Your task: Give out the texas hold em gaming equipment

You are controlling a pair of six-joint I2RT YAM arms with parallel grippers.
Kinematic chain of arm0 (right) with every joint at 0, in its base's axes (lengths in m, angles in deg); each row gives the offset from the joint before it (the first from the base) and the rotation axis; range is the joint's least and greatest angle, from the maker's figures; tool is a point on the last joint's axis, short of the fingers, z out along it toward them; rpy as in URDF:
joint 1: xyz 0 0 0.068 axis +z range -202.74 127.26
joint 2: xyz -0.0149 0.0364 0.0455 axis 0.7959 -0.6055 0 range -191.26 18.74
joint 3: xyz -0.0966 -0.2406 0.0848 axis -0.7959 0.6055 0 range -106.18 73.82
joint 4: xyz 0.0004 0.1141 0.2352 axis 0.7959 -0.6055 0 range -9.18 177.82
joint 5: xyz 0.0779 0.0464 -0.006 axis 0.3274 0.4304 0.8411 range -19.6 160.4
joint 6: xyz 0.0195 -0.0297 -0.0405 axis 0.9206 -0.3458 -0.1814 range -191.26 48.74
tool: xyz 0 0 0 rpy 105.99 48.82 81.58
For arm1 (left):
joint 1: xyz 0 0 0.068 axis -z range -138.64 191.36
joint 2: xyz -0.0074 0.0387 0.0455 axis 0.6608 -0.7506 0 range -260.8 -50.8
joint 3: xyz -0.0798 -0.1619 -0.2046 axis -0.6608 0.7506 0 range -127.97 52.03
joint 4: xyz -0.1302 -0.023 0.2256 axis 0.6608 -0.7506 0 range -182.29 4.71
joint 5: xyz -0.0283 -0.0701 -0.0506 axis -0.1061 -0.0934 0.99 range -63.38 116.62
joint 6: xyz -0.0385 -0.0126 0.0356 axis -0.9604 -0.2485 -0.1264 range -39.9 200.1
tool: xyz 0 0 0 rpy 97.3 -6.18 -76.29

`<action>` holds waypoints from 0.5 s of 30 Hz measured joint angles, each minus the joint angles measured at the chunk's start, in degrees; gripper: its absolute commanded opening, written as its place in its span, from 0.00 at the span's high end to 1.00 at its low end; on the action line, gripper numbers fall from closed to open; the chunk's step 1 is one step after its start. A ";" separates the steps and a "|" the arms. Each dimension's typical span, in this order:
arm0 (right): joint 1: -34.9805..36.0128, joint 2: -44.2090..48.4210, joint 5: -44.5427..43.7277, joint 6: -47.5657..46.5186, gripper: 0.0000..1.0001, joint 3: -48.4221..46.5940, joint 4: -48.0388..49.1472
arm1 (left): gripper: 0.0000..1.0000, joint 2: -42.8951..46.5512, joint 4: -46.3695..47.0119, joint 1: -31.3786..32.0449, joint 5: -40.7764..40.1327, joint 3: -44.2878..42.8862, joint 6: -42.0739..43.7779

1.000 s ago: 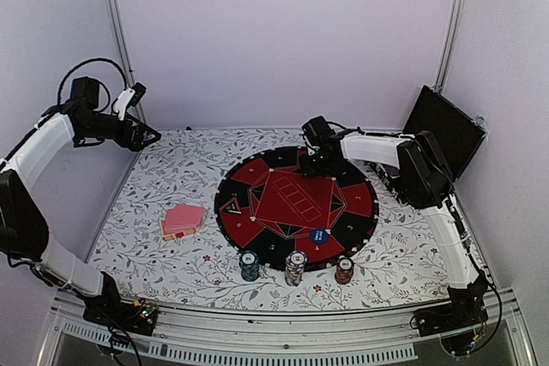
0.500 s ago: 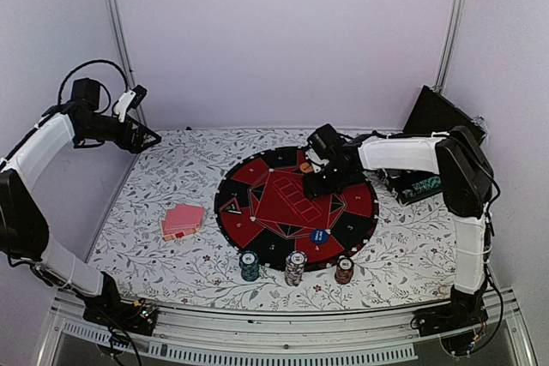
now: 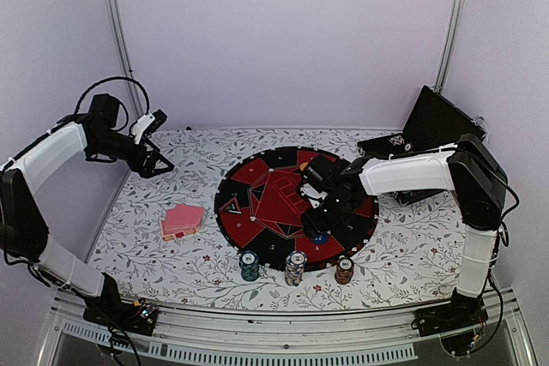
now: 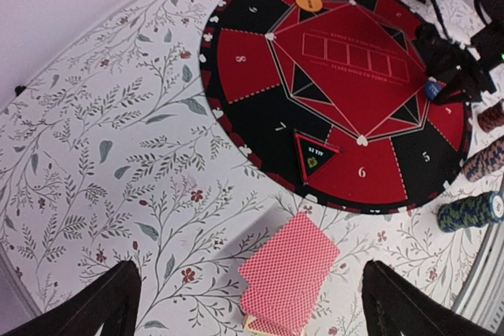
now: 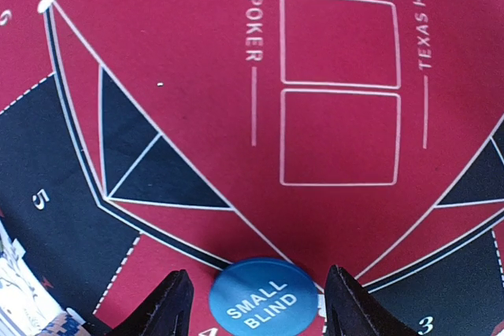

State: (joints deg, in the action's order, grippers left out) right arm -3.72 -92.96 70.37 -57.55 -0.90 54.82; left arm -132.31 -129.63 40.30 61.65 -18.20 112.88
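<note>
A blue "SMALL BLIND" disc [image 5: 262, 304] lies on the near part of the round red-and-black mat [image 3: 257, 229]. My right gripper [image 5: 256, 308] is open just above it, with one finger on each side of the disc [image 3: 319, 236]. An orange disc [image 4: 309, 2] lies at the mat's far edge. A stack of pink-red-backed cards [image 4: 290, 273] lies on the floral cloth left of the mat [image 3: 183, 221]. My left gripper [image 4: 250, 281] [image 3: 159, 165] is open and empty, high above the cards. Three chip stacks stand in front of the mat: green [image 3: 250, 265], mixed [image 3: 296, 267] and dark red [image 3: 344, 271].
A black hinged case [image 3: 446, 130] stands open at the back right. A small black triangular marker [image 4: 315, 159] lies on the mat's left side. The chip stacks also show at the right edge of the left wrist view [image 4: 471, 212]. The floral cloth [image 3: 171, 186] covers the table.
My right arm has swung from the mat's far edge to its near side, over the blue disc, leaving the orange disc behind. My left gripper has moved a little right and down.
</note>
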 measured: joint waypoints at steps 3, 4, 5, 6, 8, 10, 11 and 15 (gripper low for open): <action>0.07 0.00 -1.53 0.46 0.41 0.02 -0.52 | 0.00 -0.07 -1.36 2.71 -2.01 2.43 1.95; 0.11 0.00 -1.97 0.50 0.42 0.02 -0.63 | 0.00 -0.15 -1.84 3.63 -2.78 3.02 2.62; 0.13 0.00 -2.40 0.59 0.42 0.02 -0.79 | 0.00 -0.22 -2.05 4.17 -3.26 3.41 3.02; 0.17 0.00 -2.64 0.68 0.43 0.07 -0.90 | 0.00 -0.24 -2.29 4.63 -3.74 3.69 3.32; 0.39 0.00 -2.99 0.83 0.44 0.33 -0.92 | 0.00 -0.26 -2.75 5.20 -4.42 3.87 3.91; 0.59 0.02 -3.15 1.03 0.46 0.87 -1.01 | 0.00 -0.26 -2.91 5.33 -4.76 3.87 4.09; 0.72 0.02 -3.23 1.14 0.47 1.11 -1.07 | 0.00 -0.26 -2.89 5.31 -4.90 3.87 4.11; 1.60 0.35 -3.67 1.79 0.50 1.46 -1.20 | 0.00 -0.26 -2.86 5.33 -4.92 3.87 4.09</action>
State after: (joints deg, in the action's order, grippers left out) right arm -2.13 -92.61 66.70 -55.76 0.57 53.62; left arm -132.58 -132.49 45.63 56.73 -14.33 116.97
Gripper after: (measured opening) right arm 0.520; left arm 0.996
